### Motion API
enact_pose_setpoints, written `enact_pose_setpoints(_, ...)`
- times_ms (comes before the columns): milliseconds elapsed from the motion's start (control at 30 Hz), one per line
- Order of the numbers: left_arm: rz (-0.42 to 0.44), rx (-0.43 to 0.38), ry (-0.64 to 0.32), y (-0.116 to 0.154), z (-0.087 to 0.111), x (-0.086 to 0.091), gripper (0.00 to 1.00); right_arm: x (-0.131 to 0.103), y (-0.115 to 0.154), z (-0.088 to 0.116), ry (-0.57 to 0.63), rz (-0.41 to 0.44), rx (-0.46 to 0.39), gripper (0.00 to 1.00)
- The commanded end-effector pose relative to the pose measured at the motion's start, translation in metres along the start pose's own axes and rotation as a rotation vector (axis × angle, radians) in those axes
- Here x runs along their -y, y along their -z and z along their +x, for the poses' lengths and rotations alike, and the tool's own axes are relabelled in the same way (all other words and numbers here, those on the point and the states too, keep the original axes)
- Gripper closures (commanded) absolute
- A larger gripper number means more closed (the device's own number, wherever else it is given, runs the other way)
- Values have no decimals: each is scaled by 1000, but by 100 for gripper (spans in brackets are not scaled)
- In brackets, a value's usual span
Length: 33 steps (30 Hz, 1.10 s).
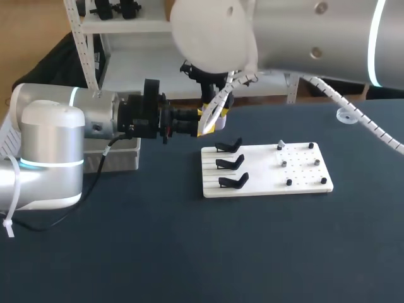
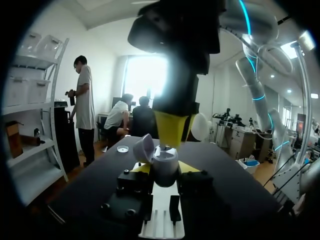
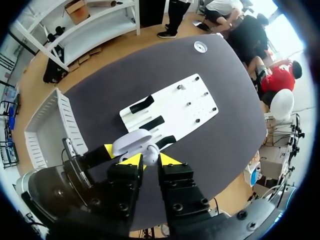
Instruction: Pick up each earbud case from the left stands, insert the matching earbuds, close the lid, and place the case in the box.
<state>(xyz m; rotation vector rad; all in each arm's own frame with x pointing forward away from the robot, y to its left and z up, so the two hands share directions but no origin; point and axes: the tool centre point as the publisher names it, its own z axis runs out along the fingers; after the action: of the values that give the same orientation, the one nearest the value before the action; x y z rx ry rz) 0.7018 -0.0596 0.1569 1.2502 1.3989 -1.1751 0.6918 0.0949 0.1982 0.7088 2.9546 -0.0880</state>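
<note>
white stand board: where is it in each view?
Head: white stand board on the table, right of centre.
Left wrist: board under the left tool.
Right wrist: board ahead of the right tool.
Shared landmark: its three black stands.

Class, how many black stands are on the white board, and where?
3, in a column on the board's left side: back stand, middle stand, front stand. None looks hidden.

Three stands (image 1: 228, 164), six pegs (image 1: 284, 163), one case (image 2: 165, 160), one box (image 1: 123, 161).
</note>
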Motion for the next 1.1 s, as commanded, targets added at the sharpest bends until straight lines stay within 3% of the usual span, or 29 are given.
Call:
enact_pose_setpoints(33,-6,1,-1,0,0,1,100,-1,-4,-1,-2,7,-6,100)
enact_pose_setpoints(200,-6,1,-1,0,0,1,100,-1,-5,-1,-4,10,-15,99)
enact_pose_setpoints(233,-6,1,-1,0,0,1,100,-1,-5,-1,-4,10,-16,88)
enact_pose_setpoints(267,-6,1,-1,0,0,1,100,-1,-5,-1,-4,10,-17,84)
enact_pose_setpoints(500,-6,1,-1,0,0,1,100,0,-2,-1,-3,7,-14,67)
enact_pose_setpoints(800,-6,1,-1,0,0,1,100,17,13,7,5,-19,-10,69)
enact_pose_setpoints(933,-6,1,-1,0,0,1,100,35,20,15,83,-133,6,67)
enact_pose_setpoints(1100,-6,1,-1,0,0,1,100,53,19,18,166,-207,57,69)
